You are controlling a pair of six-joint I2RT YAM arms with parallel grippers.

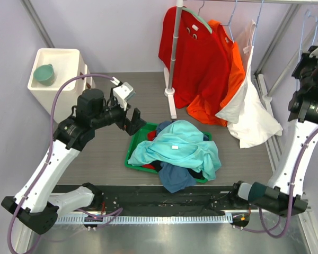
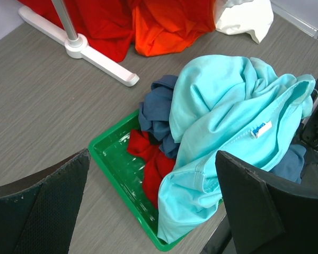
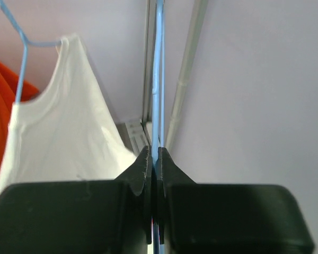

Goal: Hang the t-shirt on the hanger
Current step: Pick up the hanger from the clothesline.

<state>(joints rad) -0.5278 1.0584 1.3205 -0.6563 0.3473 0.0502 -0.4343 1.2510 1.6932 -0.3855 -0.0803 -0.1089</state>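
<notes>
- The grey bench (image 1: 95,159) is being shared by a white box (image 1: 58,79), the foot of a white rail stand (image 2: 82,47) and a green tray (image 2: 114,159).
- A red shirt (image 1: 188,53), an orange shirt (image 1: 225,79) and a white top (image 1: 252,111) are being carried on the rail at the back of the bench.
- The t-shirt (image 1: 183,145) is being borne, crumpled, on top of the heap of clothes in the tray. It is lying over a dark blue garment (image 2: 153,114) and a red one (image 2: 148,153).
- The left claw (image 2: 152,156) is being held above the bench just left of the tray. Its jaws are being held wide apart with nothing gripped, and it is being pointed at the heap.
- The right claw (image 3: 154,159) is being held high at the right edge, well apart from the tray. Its jaws are being pressed together on the thin blue wire of the hanger (image 3: 159,79), which is running straight up from between them.
- A green cup (image 1: 44,73) is being held in the white box.
- A small white label (image 2: 261,128) is being shown face up on the t-shirt.
</notes>
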